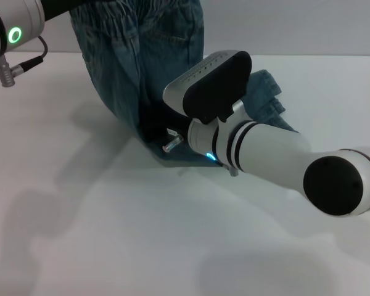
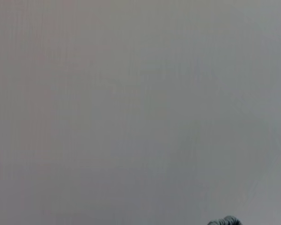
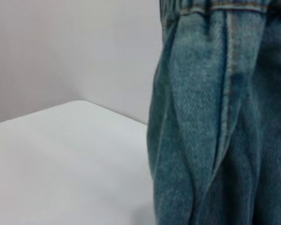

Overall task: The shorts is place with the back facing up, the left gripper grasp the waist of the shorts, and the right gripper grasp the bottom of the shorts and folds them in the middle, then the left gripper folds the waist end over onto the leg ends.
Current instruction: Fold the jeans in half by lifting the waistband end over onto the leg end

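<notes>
The blue denim shorts (image 1: pixel 139 68) hang with their gathered waist (image 3: pixel 215 7) lifted off the white table (image 1: pixel 111 234). The waist hangs from the dark body of my left gripper (image 1: pixel 58 7) at the top edge of the head view, its fingertips cut off there. The leg ends (image 1: pixel 268 102) rest crumpled on the table. My right gripper (image 1: pixel 172 143) is low against the lower part of the shorts, its fingers hidden behind the wrist housing. The left wrist view holds only a grey wall and a small dark sliver at its edge.
The white table stretches wide in front of and to both sides of the shorts. A pale wall (image 1: pixel 308 24) rises behind the table's far edge. My right forearm (image 1: pixel 283 157) lies across the right half of the table.
</notes>
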`<state>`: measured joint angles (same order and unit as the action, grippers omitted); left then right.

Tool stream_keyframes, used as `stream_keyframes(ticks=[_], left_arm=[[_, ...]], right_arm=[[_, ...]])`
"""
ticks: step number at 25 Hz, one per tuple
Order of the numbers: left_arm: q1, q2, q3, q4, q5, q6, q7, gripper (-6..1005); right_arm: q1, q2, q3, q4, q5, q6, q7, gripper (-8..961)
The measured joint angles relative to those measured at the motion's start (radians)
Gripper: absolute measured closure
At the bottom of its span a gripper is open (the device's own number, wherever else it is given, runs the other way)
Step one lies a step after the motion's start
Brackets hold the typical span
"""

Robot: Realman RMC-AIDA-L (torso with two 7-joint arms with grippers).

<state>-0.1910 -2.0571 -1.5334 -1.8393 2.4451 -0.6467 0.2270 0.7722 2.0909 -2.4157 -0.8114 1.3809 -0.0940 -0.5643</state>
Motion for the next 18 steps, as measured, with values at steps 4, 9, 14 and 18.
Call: stream_keyframes(ticks=[4,9,14,18], left_arm=[[0.0,0.0,-0.001,0.0,0.0,0.003,0.0,929],[0.008,0.0,-0.001,0.003,0.0,0.008,0.0,929],[0.011,0.0,-0.001,0.004,0.0,0.009,0.0,930],[0.014,0.0,-0.001,0.003,0.0,0.009,0.0,930]], right_arm=[[-0.01,0.001,0.015,0.033,0.01,-0.011,0.0,955],[-0.038,-0.006,0.062,0.064,0.028,-0.017,-0.001,955],[-0.042,-0.007,0.074,0.1,0.029,-0.024,-0.003,954],[-0.016,-0.007,0.085,0.146,0.027,-0.055,-0.005,954]])
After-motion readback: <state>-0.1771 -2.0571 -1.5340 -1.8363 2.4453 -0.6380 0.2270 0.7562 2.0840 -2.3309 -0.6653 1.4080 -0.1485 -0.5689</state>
